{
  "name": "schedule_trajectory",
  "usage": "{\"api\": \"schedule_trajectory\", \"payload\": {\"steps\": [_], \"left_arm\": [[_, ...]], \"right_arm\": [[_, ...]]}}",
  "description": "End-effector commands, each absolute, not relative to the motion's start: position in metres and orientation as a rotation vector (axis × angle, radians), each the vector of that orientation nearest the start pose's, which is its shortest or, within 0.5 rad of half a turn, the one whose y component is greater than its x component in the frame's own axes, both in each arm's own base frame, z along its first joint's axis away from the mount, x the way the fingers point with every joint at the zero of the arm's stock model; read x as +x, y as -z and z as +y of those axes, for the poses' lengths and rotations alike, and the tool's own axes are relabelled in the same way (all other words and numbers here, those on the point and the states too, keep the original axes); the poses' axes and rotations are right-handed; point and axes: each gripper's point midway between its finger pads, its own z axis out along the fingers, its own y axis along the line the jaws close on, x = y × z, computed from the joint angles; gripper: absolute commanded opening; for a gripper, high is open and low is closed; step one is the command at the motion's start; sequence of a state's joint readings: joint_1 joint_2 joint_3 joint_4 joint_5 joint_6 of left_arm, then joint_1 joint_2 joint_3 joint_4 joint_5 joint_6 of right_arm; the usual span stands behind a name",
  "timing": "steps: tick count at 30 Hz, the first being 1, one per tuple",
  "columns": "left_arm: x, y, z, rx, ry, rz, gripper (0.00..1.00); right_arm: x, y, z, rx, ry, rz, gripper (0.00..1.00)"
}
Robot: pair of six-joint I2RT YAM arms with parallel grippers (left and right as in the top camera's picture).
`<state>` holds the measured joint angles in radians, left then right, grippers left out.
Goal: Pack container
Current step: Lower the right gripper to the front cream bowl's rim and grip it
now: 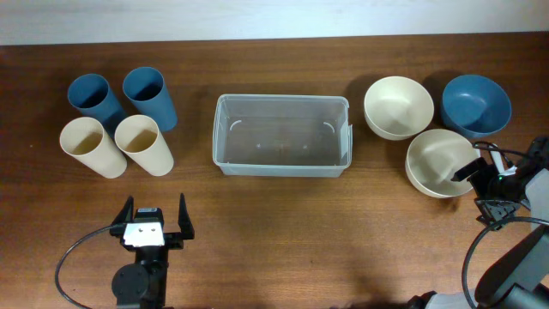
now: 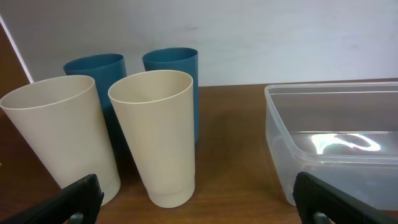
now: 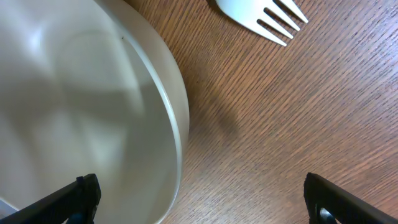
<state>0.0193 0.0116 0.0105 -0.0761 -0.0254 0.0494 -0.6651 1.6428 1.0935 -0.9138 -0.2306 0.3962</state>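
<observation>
The clear container point(image 1: 283, 137) stands empty in the middle of the table; its left end shows in the left wrist view point(image 2: 336, 143). My left gripper point(image 1: 155, 206) is open near the front edge, facing the cups and the container point(image 2: 199, 202). At the right, my right gripper point(image 1: 480, 182) is open and straddles the right rim of the nearest cream bowl point(image 1: 433, 159). In the right wrist view that bowl point(image 3: 81, 106) fills the left side. One fingertip point(image 3: 84, 193) hangs over its inside, the other point(image 3: 329, 199) over bare wood, and nothing is gripped point(image 3: 205, 199).
Two blue cups point(image 1: 93, 99) point(image 1: 150, 94) and two cream cups point(image 1: 90, 146) point(image 1: 141, 143) stand at the left. A second cream bowl point(image 1: 398, 107) and a blue bowl point(image 1: 476, 105) sit at the back right. A white fork point(image 3: 261, 15) lies to the right of the near bowl.
</observation>
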Motion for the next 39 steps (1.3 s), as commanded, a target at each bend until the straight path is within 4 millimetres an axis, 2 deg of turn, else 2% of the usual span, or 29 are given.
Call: {"api": "schedule_trajectory", "payload": {"steps": [1,6,13,18,39], "left_arm": [[0.246,-0.156,0.009,0.013,-0.078,1.650,1.00],[0.246,-0.156,0.009,0.013,-0.078,1.650,1.00],[0.246,-0.156,0.009,0.013,-0.078,1.650,1.00],[0.246,-0.156,0.009,0.013,-0.078,1.650,1.00],[0.246,-0.156,0.009,0.013,-0.078,1.650,1.00]], "right_arm": [[0.262,-0.058,-0.156,1.505,-0.326,2.587,0.99],[0.262,-0.056,-0.156,1.504,-0.325,2.583,0.99],[0.263,-0.039,-0.154,1.487,-0.342,2.560,0.99],[0.270,-0.041,-0.152,1.461,-0.381,2.542,0.99],[0.269,-0.038,-0.152,1.451,-0.373,2.545,0.99]]}}
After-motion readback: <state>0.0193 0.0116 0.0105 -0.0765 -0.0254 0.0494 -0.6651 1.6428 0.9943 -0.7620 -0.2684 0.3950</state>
